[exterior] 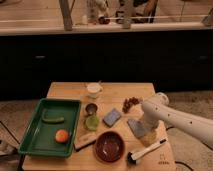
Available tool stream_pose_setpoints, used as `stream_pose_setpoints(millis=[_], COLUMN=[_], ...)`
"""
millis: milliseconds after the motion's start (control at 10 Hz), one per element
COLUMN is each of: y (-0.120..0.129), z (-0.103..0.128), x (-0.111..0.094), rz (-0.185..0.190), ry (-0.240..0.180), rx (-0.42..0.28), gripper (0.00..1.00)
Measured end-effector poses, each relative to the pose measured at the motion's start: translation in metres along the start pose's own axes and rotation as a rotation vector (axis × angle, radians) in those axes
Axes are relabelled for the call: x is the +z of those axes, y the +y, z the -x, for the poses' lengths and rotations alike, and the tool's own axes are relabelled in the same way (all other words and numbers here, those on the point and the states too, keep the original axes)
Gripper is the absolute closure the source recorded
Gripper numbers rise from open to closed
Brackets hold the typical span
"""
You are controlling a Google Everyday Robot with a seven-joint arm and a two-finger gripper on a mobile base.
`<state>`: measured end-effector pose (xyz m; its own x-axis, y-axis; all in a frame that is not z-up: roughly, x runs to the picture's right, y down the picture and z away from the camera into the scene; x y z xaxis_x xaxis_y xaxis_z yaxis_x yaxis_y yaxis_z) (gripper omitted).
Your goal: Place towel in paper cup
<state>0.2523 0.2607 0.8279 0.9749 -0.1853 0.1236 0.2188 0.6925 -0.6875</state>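
Barely started. Hand (147, 137) open, low over towel (134, 125), gripping nothing; towel flat on worktop (118, 95), well apart from paper cup (94, 90). Remaining: grasp, lift, carry, drop in.

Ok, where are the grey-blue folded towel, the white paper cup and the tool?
Grey-blue folded towel (134, 126): camera view, bare left part.
White paper cup (93, 92): camera view, its wall.
Tool (145, 136): camera view, between fingertips, by the towel.

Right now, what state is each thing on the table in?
Paper cup: upright, no towel inside.
Towel: lying flat, outside the paper cup.
Gripper: open, down at the towel's right edge.
Brown bowl: upright, looks empty.
Green cup: upright.
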Motion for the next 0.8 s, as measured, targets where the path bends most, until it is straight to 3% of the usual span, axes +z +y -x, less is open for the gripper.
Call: stream_pose_setpoints(millis=[800], y=[0.0012], z=[-0.0023], x=[-0.0008], rz=[0.004], ry=[0.006], rx=[0.003], gripper=[0.20])
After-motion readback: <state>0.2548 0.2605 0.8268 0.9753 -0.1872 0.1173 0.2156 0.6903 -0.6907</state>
